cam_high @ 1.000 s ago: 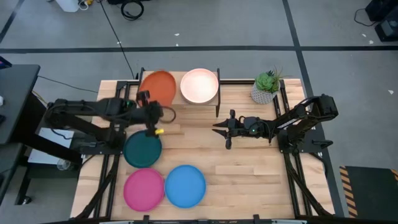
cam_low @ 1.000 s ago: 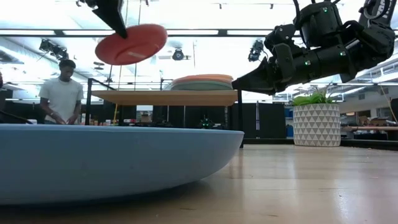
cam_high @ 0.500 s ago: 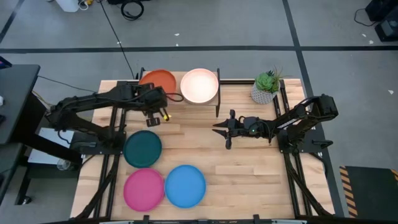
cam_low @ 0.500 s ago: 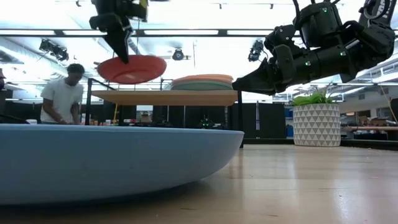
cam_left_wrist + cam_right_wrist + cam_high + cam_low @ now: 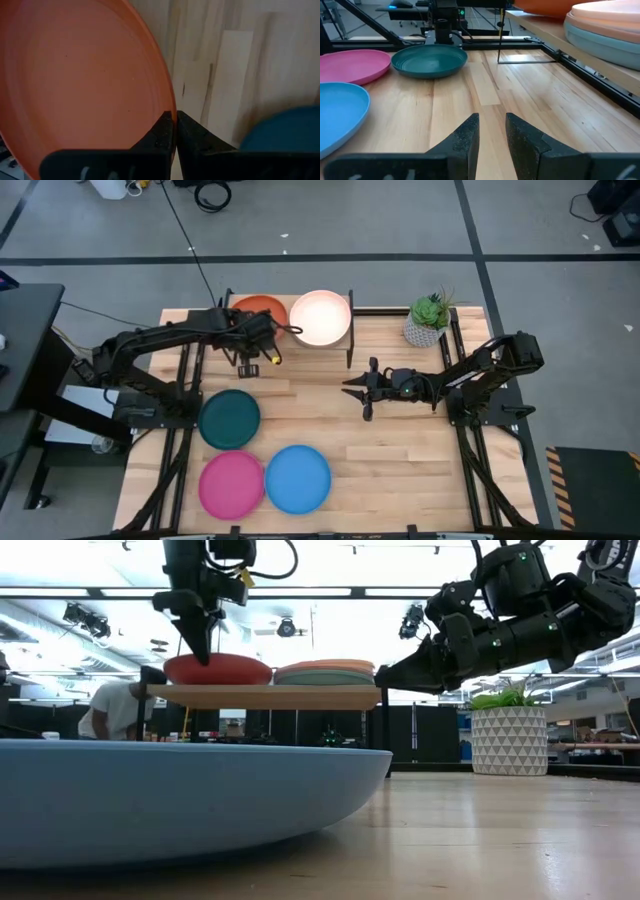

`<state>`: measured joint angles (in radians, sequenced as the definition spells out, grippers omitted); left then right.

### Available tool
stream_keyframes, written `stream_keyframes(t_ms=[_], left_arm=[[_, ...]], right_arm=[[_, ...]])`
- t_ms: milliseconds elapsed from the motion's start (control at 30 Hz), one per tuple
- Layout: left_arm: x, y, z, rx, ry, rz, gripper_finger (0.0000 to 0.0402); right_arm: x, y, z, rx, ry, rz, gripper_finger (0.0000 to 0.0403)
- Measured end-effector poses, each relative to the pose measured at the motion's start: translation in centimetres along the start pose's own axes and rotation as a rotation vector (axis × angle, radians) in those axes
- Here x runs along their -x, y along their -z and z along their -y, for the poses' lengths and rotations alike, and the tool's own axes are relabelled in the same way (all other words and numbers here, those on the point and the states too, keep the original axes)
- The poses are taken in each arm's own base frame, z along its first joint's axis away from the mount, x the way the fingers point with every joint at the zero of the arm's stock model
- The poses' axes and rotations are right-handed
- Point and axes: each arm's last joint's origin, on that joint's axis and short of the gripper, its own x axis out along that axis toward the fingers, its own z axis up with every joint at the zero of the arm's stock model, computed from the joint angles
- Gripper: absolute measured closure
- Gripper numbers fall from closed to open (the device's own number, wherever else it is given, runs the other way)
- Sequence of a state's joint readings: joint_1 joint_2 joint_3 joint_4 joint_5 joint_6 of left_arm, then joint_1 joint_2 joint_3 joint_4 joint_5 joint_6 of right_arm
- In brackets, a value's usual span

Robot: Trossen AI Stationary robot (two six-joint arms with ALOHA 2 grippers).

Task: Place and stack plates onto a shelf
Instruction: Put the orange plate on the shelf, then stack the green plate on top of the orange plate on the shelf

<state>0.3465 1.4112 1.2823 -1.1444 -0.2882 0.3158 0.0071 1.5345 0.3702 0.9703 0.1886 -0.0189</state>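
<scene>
high view: left claw clamped on rim of round shallow orange plate, over left end of low light-wood shelf. right claw idle mid-bench, fingers apart, empty.

low view: orange plate sits level on shelf beside cream-topped plate stack.

left wrist view: fingertips pinch rim. risk: opening while dragging could slide plate off shelf edge. plate plain, smooth, undamaged.

Left gripper pinched tight on rim of orange plate, dark fingers pressed together at plate's edge. Pale wood board beyond. Part of dark teal plate beside one finger.
</scene>
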Motion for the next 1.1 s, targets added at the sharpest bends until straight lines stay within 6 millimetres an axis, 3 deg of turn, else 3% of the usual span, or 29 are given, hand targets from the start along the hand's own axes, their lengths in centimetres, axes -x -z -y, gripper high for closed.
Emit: stream_keyframes(t_ms=[667,933,1100], left_arm=[[-0.1,0.4,-0.9,0.092,-0.049,-0.03,0.0307],[3.8,-1.0,0.0,0.084,-0.158,0.045,0.0266],[5.9,-1.2,1.8,0.18,-0.036,0.082,0.0247]], right_arm=[[0.0,0.1,0.0,0.004,0.002,-0.005,0.0301],[0.0,0.1,0.0,0.004,0.002,-0.007,0.0301],[0.0,0.1,0.0,0.004,0.002,-0.009,0.0301]])
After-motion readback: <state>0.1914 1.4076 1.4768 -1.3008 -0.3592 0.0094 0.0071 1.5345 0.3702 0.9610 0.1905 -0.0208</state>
